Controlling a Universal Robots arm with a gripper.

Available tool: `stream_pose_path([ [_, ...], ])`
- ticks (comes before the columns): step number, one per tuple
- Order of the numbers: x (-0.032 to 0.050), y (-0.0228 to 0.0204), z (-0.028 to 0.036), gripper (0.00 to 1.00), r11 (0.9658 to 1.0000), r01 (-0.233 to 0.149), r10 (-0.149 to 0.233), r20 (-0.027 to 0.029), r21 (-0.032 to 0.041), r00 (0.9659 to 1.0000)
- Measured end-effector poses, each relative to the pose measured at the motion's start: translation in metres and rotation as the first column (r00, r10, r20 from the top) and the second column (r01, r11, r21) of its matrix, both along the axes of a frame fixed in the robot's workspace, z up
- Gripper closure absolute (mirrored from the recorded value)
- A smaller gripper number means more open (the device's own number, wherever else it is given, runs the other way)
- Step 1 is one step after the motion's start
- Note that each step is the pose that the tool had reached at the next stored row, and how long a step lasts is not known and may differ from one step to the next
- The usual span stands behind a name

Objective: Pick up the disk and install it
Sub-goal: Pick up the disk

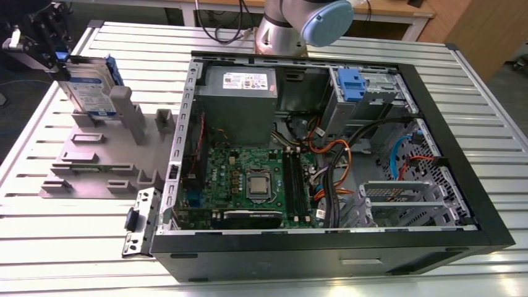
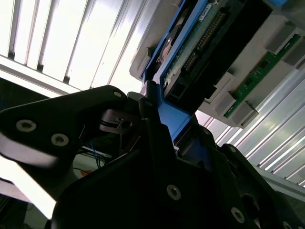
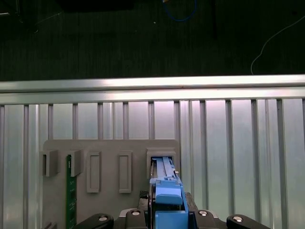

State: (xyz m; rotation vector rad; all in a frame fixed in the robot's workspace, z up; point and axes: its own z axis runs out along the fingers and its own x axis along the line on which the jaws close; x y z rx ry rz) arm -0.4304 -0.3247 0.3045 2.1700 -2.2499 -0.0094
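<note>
The disk (image 1: 86,90), a silver drive with a white-and-blue label and a blue frame, stands on edge at the far corner of the grey holder plate (image 1: 91,167), on the exterior view's left. My gripper (image 1: 64,62) reaches onto its upper end from the outer side and is shut on the blue frame. In the first wrist view the disk's blue edge (image 3: 164,183) runs from between the gripper (image 3: 164,212) down to a slot in the holder plate (image 3: 109,148). In the second wrist view black fingers (image 2: 152,114) clamp the blue frame of the disk (image 2: 200,38).
An open computer case (image 1: 486,204) lies on the slatted metal table (image 1: 49,247), on the exterior view's right, with motherboard, cables, a grey power supply (image 1: 239,86) and a drive bay holding a blue clip (image 1: 350,83). A green memory stick (image 3: 71,191) stands in the holder plate.
</note>
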Motion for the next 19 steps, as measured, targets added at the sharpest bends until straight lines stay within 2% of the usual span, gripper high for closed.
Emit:
stream_pose_path([
  [19, 0.0000, 0.0000, 0.0005, 0.63, 1.0000, 0.000, 0.000, 0.0000, 0.0000, 1.0000],
])
